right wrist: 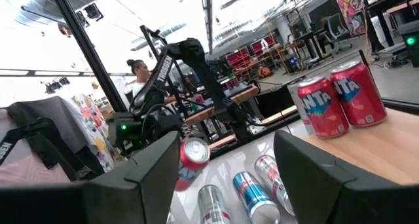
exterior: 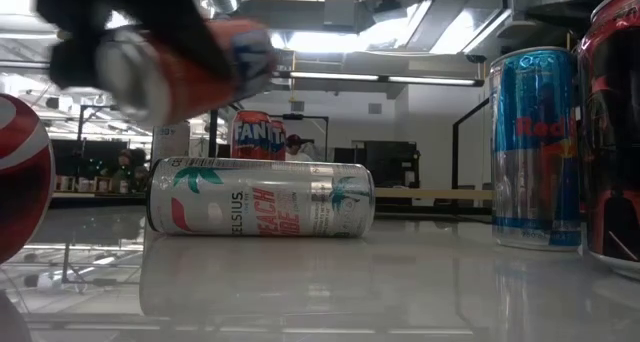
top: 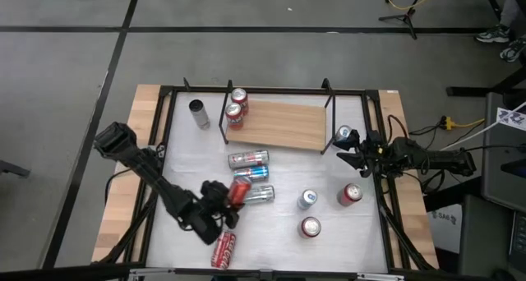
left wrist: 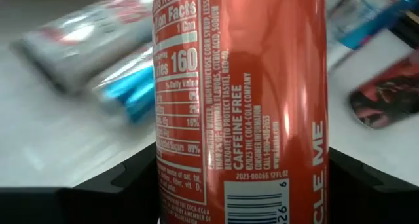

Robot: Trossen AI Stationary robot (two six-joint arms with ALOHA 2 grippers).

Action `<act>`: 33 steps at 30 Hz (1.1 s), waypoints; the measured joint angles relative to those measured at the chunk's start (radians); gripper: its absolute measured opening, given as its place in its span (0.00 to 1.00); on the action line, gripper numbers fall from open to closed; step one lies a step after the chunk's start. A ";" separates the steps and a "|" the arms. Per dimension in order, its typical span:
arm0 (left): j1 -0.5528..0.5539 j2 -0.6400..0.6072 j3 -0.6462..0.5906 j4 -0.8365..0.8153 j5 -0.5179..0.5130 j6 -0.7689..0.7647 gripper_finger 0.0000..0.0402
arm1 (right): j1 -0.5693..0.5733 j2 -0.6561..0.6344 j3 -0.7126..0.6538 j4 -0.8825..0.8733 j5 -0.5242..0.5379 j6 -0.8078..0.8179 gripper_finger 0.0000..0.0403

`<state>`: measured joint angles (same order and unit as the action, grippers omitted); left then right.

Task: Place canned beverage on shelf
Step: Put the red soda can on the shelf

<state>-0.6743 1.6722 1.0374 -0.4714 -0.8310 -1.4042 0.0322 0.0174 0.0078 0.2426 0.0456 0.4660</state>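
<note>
The shelf (top: 279, 125) is a light-brown board with black rod brackets at the table's far middle. Two red Fanta cans (top: 237, 105) stand on its left end and also show in the right wrist view (right wrist: 337, 103). My left gripper (top: 223, 195) is at the near left, shut on an orange-red can (top: 239, 191), which fills the left wrist view (left wrist: 242, 99) and shows raised in the low view (exterior: 185, 67). My right gripper (top: 347, 154) is open and empty (right wrist: 239, 178), just right of the shelf, beside a blue can (top: 345, 135). My left gripper pinches the orange-red can's side wall (left wrist: 167, 185) between its two fingers (left wrist: 124, 181), one on each side of the can. The fingers come from the table's near left. The can is lifted clear of the table and tilted (exterior: 185, 67).
Three silver and blue cans lie on their sides mid-table (top: 251, 172), the nearest a Celsius can (exterior: 260, 197). Upright cans stand at the right (top: 307, 200), (top: 351, 194), (top: 310, 227). A grey can (top: 199, 113) stands left of the shelf. A Coke can (top: 223, 250) lies near the front edge.
</note>
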 joint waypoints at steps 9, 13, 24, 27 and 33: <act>0.173 0.000 0.000 0.377 0.284 0.487 0.71 | 0.000 0.000 0.000 0.083 -0.055 -0.002 0.59; 0.249 0.000 0.000 0.515 0.449 0.647 0.71 | 0.000 0.000 0.000 0.140 -0.090 -0.007 0.59; 0.410 0.000 0.001 0.728 0.704 0.838 0.71 | 0.000 0.045 0.000 0.264 0.103 -0.026 0.59; 0.427 0.000 0.001 0.727 0.708 0.839 0.71 | 0.000 0.045 0.000 0.257 0.199 -0.026 0.59; 0.432 0.000 0.001 0.727 0.713 0.859 0.71 | 0.000 0.045 0.000 0.256 0.222 -0.026 0.59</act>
<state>-0.2420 1.6718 1.0386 0.2557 -0.1182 -0.5455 0.0322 0.0628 0.0078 0.4988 0.2672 0.4397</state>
